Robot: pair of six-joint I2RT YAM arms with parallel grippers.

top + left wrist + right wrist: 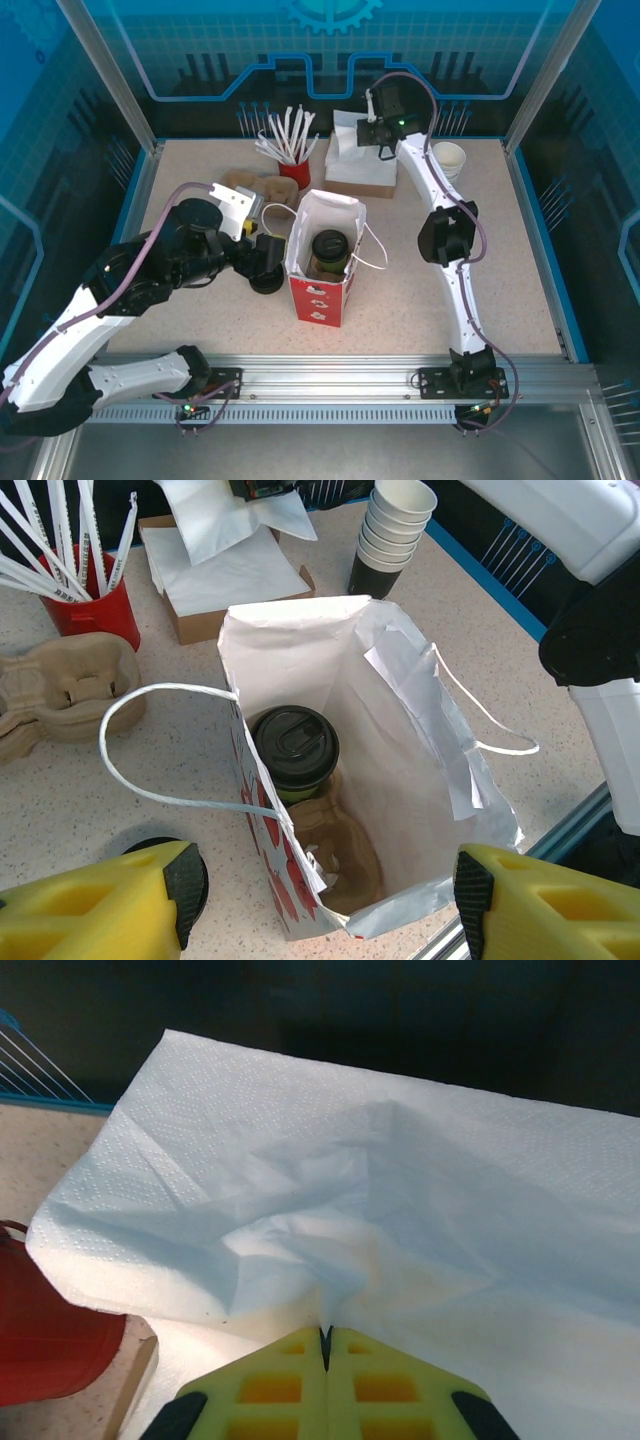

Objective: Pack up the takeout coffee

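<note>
Takeout coffee (295,748) stands upright inside the open paper bag (300,650), at its left side, seated in one well of a pulp carrier (345,845) on the bag floor; the other well is empty; from the top view the coffee (328,252) shows as a black lid down in the bag (318,295) at mid-desk (480,280).

Left pincer (320,890) spread wide, holding nothing, hovering just above the near rim of the bag; from overhead it (268,255) sits just to the left of the bag.

Right pincer (325,1340) pressed together on a fold of white napkin (350,1190), at the far side of the desk over the napkin box (360,175); well apart from the bag.

Handling, judged:
- cup wall is thin paper; likely to dent under a hard squeeze; fill level cannot be told, so weight unknown; treat as full and keep upright;
- lid is smooth plastic, probably press-fit; a pull on the lid alone could pop it off;
- best hold would be across the body just below the lid rim, light pressure; inside the bag that part is hemmed in by the bag wall, so only the lid is reachable from above;
- bag paper is floppy and the handles loose; a pincer going in could snag them or tip the bag.
</note>
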